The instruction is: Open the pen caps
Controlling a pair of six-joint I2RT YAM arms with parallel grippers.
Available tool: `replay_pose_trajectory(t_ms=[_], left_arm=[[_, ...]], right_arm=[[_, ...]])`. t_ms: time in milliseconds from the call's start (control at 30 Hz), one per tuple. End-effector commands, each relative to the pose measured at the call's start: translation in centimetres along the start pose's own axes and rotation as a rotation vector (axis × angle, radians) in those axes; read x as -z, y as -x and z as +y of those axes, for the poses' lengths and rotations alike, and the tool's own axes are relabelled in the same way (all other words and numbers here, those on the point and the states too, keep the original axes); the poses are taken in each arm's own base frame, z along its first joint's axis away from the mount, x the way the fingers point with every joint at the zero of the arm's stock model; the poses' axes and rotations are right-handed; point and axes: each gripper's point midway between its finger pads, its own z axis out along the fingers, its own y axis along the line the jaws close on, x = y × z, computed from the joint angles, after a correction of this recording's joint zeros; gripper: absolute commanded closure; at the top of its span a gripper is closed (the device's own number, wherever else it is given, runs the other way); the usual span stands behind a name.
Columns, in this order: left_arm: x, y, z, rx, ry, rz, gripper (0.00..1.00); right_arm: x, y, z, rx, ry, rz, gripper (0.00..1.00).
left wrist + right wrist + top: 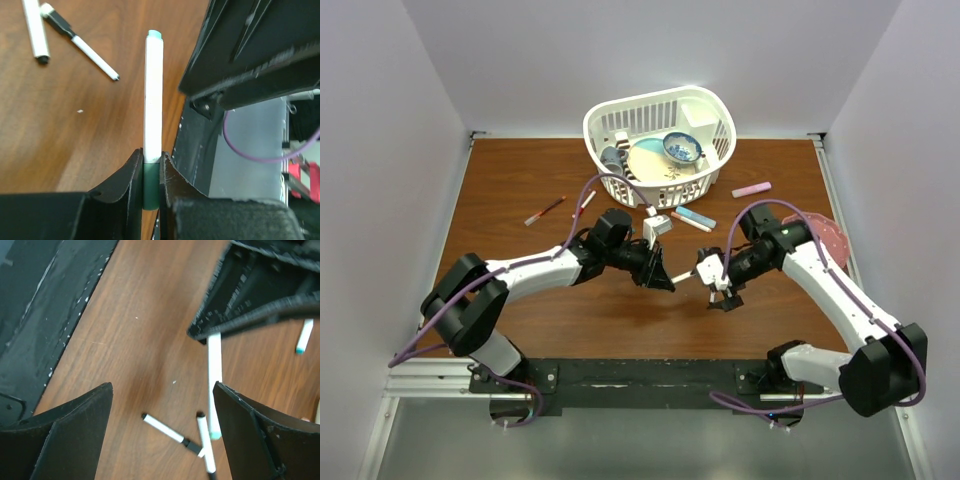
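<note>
My left gripper is shut on the dark green pen cap of a white marker. The barrel sticks straight out from the jaws to a teal end, held above the table. In the top view, the left gripper points this marker at my right gripper. The right gripper is open wide and empty. The held marker shows close to its right finger, not touching. Two black-ended markers lie crossed on the table below.
A white basket with dishes stands at the back. A red pen, a blue pen and a pink pen lie in front of it. A pink plate is at the right edge.
</note>
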Motion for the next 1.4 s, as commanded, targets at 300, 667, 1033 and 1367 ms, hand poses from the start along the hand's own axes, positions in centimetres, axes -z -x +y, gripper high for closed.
replay_pose_trajectory(t_ms=[300,667,1033,1367], left_arm=[[0.3,-0.6,-4.4,-0.097,-0.19,0.079,1.0],[0.5,-0.2,-5.1,-0.095,-0.227,0.07,1.0],[2.2,1.0,-4.7,-0.138,-0.154,0.04,0.54],[2.0,-0.8,-4.0,-0.102,-0.167,0.114,0.52]], right_arm=[[-2.0,-1.1,-2.2,0.075,-0.048,0.124,0.33],[-3.2,-1.1,-1.7,0.1,-0.024,0.129,0.99],[-2.7,-0.9,-1.5,0.111,-0.04,0.141,1.0],[-2.8,-0.8,-1.6,0.096,-0.046,0.136,1.0]])
